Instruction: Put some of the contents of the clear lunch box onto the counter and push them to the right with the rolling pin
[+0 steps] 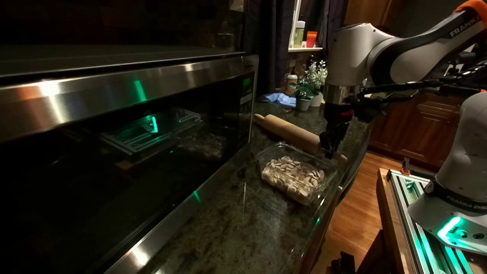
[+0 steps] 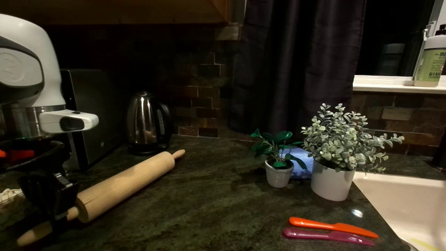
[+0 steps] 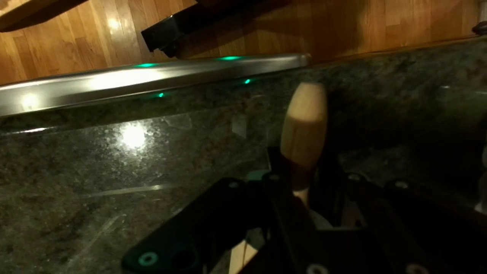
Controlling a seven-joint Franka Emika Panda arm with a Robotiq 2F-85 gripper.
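One clear lunch box (image 1: 295, 153) sits on the dark, glossy bench (image 1: 228, 236) in an exterior view, and I can see its contents (image 1: 293, 175): pale, flat oval pieces heaped over most of the base, with bare plastic along the far side. Just behind it the rolling pin (image 1: 293, 131) lies aslant; my hand (image 1: 330, 151) hides where one handle meets the barrel, the handle's tip showing past it. The dark door of the microwave (image 1: 114, 163) carries a dim mirror image of the heap. In an exterior view my hand crosses that handle, and only a pale corner of the contents shows, cut off at the left edge. The kettle (image 2: 143, 122) gives me just its shiny outside, so what it holds I cannot tell. A small white pot (image 2: 278, 177) holds a dark green plant (image 2: 277, 148), a larger white pot (image 2: 332, 183) a bushier grey-green plant (image 2: 348, 143); the sink (image 2: 418, 202) and a green-labelled bottle (image 2: 430, 66) run off the right edge. In the wrist view my hand is closed narrow about the handle, whose rounded end pokes out between dark fingers (image 3: 285, 209); below, blackness swallows most of the barrel, and whether this end touches the bench I cannot make out.
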